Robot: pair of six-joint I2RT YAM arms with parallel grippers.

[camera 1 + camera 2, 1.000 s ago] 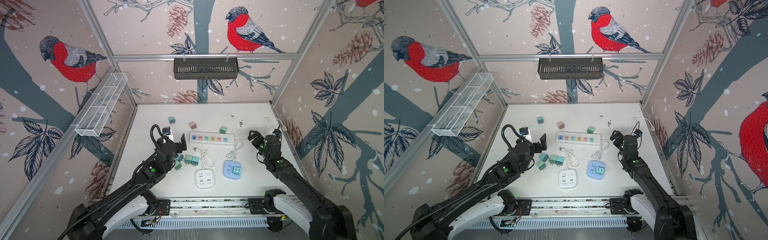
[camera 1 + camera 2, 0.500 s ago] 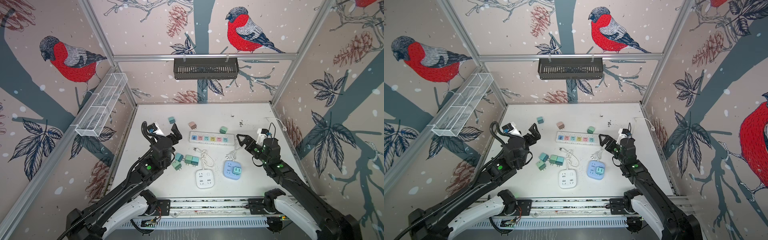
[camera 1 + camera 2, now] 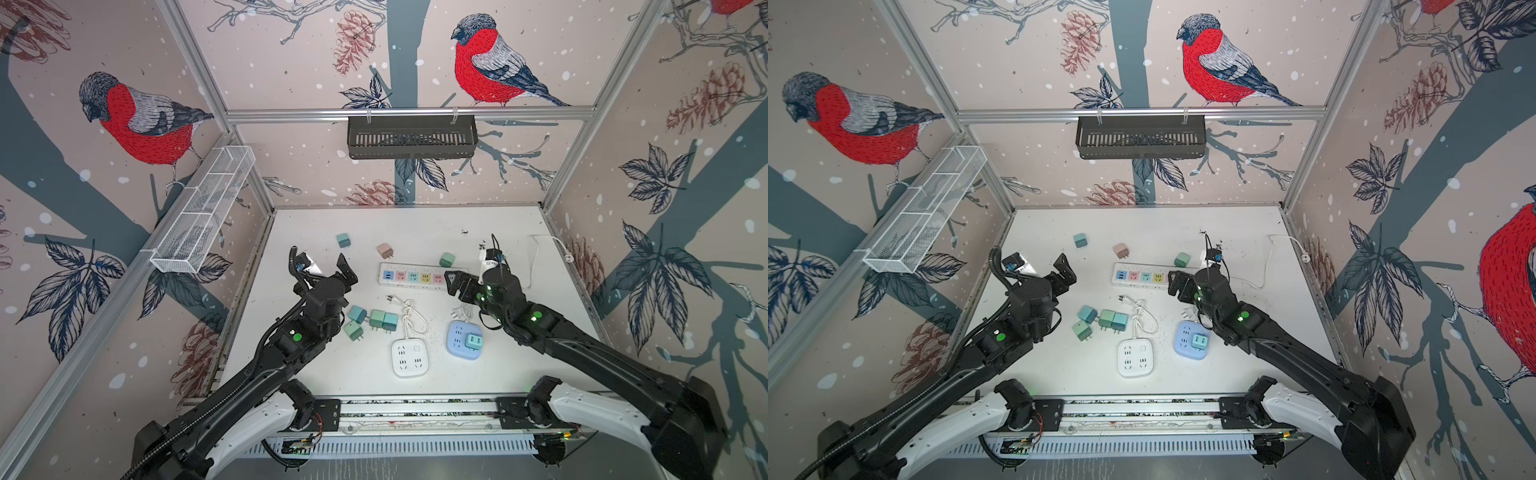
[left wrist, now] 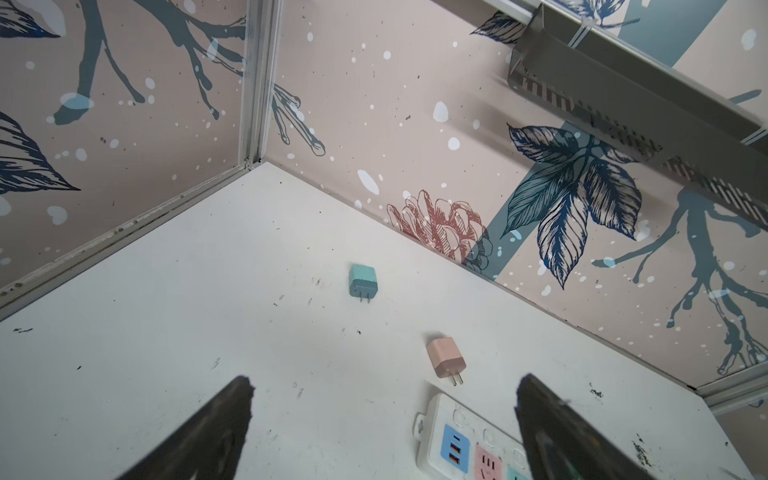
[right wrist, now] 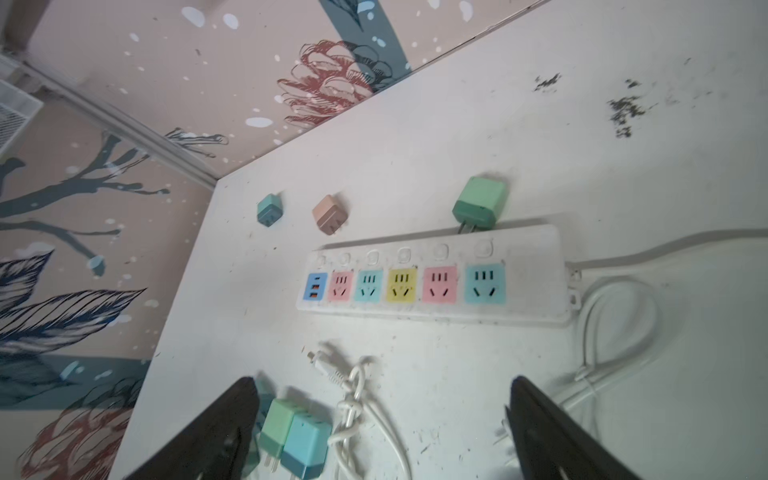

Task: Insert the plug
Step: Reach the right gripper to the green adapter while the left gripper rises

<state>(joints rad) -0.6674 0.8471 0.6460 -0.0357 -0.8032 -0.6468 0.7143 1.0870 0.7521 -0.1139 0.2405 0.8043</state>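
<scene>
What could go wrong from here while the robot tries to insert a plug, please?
The green and teal plugs touch, so the open right hand may catch both.
The knotted white cord lies beside them and could get dragged along.
The lone green plug rests its prongs against the power strip; nudging either may shift the other.

1 plug [image 3: 446,259] just behind pwr strip [image 3: 411,269].

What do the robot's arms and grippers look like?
The left arm and right arm are glossy black with white base segments and a green light on each. A ribbed black cable hose runs along the left; thin black wires loop at the right wrist. The left gripper and right gripper each have two dark, tapering fingers.
</scene>
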